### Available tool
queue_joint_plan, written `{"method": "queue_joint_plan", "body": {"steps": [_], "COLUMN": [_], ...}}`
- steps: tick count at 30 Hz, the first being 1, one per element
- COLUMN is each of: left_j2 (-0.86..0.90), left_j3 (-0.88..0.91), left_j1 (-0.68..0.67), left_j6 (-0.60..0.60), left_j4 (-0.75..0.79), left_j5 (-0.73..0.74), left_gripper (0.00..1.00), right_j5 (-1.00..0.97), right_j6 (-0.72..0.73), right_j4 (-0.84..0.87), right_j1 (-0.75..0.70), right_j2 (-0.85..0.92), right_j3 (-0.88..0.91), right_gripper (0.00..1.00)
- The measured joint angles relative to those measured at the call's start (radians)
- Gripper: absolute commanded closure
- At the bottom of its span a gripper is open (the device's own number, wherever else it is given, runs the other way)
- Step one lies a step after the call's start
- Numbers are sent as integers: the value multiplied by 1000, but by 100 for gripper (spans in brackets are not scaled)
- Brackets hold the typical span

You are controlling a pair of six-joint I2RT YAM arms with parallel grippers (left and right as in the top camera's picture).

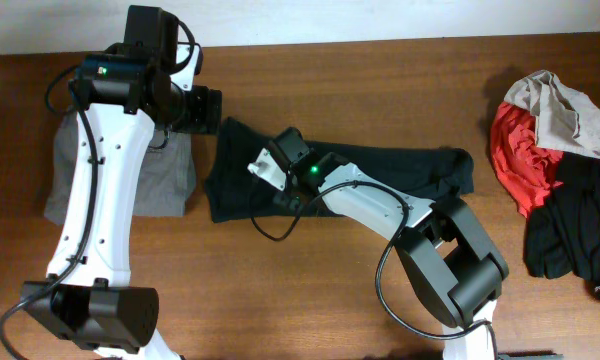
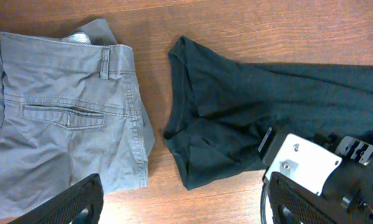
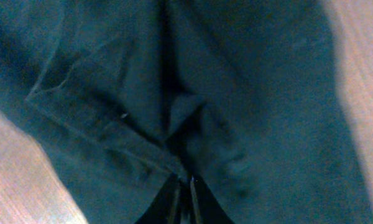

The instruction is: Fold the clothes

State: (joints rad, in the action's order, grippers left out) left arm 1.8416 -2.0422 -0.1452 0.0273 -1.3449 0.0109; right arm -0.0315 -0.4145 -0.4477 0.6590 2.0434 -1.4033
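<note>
A black T-shirt (image 1: 380, 170) lies stretched across the middle of the table. It also shows in the left wrist view (image 2: 236, 106). My right gripper (image 1: 280, 160) is down on the shirt's left part. In the right wrist view its fingers (image 3: 181, 193) are shut, pinching a fold of the black fabric (image 3: 193, 93). My left gripper (image 1: 202, 106) hovers above the table between the shirt and the grey trousers (image 1: 165, 180). It is wide open and empty (image 2: 186, 208). The trousers (image 2: 68, 118) lie folded at the left, waistband and back pocket up.
A pile of red, beige and black garments (image 1: 560, 150) lies at the right edge of the table. The right arm's white wrist plate (image 2: 304, 158) sits close to my left gripper's right finger. Bare wood (image 1: 280, 280) runs along the front.
</note>
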Motion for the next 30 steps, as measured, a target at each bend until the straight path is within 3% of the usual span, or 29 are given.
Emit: {"method": "queue_joint_plan", "body": {"steps": [3,6,12,18,24,30], "left_j2": [0,0,0,0,0,0], "left_j3": [0,0,0,0,0,0], "left_j1": [0,0,0,0,0,0], "left_j6": [0,0,0,0,0,0], "left_j4": [-5,-11,-24,-39,-39,-39], "left_j5": [0,0,-6,-50,-69,-72], "left_gripper": [15,15,15,15,14,14], "right_j5": [-19,-26,-32,41,121,154], "right_j6": [39,66,107,116,30,-43], "right_j4": [38,56,51,-75,-172,-142], "right_j1": [-10,-26,-53,-48,-18,-3], "right_j2": [0,0,0,0,0,0], "right_j3": [-7,-9,-9,-19,-21,-21], "right_gripper": [70,66,61,52,49,50]}}
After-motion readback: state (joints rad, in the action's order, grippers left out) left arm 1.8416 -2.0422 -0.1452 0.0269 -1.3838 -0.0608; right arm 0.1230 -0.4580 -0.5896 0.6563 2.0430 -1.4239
